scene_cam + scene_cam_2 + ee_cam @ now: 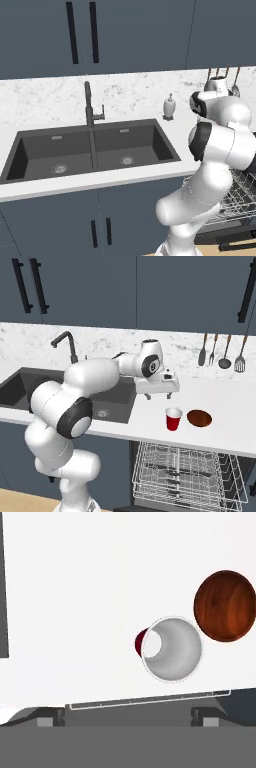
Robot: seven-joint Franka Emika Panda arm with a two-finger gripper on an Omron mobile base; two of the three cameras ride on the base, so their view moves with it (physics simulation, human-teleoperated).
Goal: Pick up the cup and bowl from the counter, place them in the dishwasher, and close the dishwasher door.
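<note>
White marbled surface (220, 428) runs beneath blue-grey wall cabinets with black handles (30, 286), carrying a dark double sink (90, 147) with a dark tall faucet (89, 105) and a white pump-top soap bottle (169, 107) near the backsplash. Four kitchen utensils (221, 351) hang on the wall at the right. A small red cup with a white inside (173, 418) stands upright on the surface right of the sink, and a shallow reddish-brown bowl (199, 418) sits just beside it, apart from it; both lie near the front edge. Below them the dishwasher's silvery wire rack (185, 471) is pulled out. The dishwasher door is hard to make out. The end effector (157, 397) hovers open and empty above bare surface just left of the cup, touching nothing. In the left base view the arm hides the cup and bowl.
</note>
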